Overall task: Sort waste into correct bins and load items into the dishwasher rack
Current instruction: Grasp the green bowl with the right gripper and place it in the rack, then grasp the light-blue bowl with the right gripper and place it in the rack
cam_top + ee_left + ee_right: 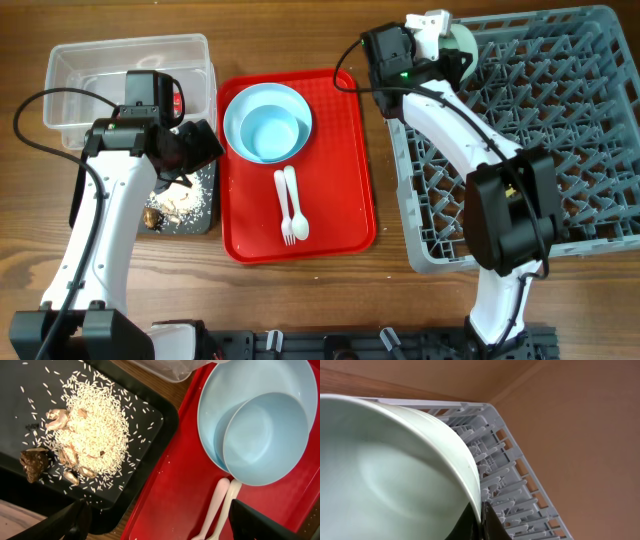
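Observation:
My right gripper (447, 48) is shut on the rim of the mint green bowl (464, 40) and holds it tilted over the far left corner of the grey dishwasher rack (560, 130). In the right wrist view the fingers (481, 522) pinch the bowl's rim (395, 475), with the rack (510, 475) behind. My left gripper (200, 145) is open and empty above the black tray (200, 215), which holds the food scraps (85, 430). The light blue bowl (272, 130) sits in the pale blue plate (240, 105). The white fork and spoon (292, 205) lie below them. Tissue and yellow cup are out of view.
The plate, bowl and cutlery lie on a flat red tray (340, 200) in the middle. The clear tub (90, 75) stands at the far left, partly hidden by my left arm, with a bit of red (178, 98) showing in it.

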`<state>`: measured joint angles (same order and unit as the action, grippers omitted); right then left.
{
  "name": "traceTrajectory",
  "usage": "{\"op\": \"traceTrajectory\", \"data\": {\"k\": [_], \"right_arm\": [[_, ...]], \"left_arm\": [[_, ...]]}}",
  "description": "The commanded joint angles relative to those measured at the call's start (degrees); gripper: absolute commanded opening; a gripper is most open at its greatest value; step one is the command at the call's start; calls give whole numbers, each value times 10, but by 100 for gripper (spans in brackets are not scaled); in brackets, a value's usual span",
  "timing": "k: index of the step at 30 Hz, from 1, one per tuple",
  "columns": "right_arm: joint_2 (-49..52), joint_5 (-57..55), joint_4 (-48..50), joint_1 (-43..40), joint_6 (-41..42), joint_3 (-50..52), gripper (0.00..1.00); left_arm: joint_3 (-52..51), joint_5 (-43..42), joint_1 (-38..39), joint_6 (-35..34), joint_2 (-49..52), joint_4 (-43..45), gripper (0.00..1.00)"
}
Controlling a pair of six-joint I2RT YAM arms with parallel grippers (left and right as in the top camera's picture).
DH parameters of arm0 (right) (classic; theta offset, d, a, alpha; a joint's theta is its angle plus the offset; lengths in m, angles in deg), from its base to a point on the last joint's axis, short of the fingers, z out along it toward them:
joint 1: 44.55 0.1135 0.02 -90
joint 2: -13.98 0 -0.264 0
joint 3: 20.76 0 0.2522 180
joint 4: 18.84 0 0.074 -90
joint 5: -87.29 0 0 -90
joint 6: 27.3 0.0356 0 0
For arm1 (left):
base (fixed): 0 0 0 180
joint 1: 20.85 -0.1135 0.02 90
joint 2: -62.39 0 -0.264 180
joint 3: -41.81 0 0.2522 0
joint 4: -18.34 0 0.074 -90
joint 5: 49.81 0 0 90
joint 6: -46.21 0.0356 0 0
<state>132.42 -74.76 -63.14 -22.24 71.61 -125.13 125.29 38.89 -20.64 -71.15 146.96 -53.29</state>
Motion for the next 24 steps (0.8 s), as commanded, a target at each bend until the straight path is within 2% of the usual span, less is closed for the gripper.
{"op": "traceTrajectory", "data": {"k": [1,4,5,7,10,11,12,13,14,16,20,24], "right_arm": [[10,71,-27,29,13,12,5],[9,224,-86,33,6,12,7],[5,245,-103,33,25,12,11],[-20,279,-134,34,41,11,26],[-100,357,-158,34,26,11,67],[-136,418,-152,34,15,11,75],[-162,495,-140,34,16,10,76],[-188,634,-113,34,16,10,76],[-193,718,-93,34,18,10,75],[-182,835,-55,43,52,10,75],[-110,837,-36,93,86,10,75],[-7,794,12,134,158,10,73]], "left_arm": [[2,8,-1,-8,-10,0,89],[2,8,-1,-7,-10,0,89],[2,8,-1,-7,-10,0,89],[2,8,-1,-7,-10,0,89],[2,8,-1,-7,-10,2,89],[2,8,-1,-7,-10,2,89],[2,8,-1,-2,-10,0,89],[2,22,-1,-1,-10,-7,90],[2,40,-1,-2,-10,-14,90],[2,72,-15,-26,-10,-33,91],[2,59,-65,-36,-10,-37,92],[2,58,-68,-36,-10,-37,93]]}}
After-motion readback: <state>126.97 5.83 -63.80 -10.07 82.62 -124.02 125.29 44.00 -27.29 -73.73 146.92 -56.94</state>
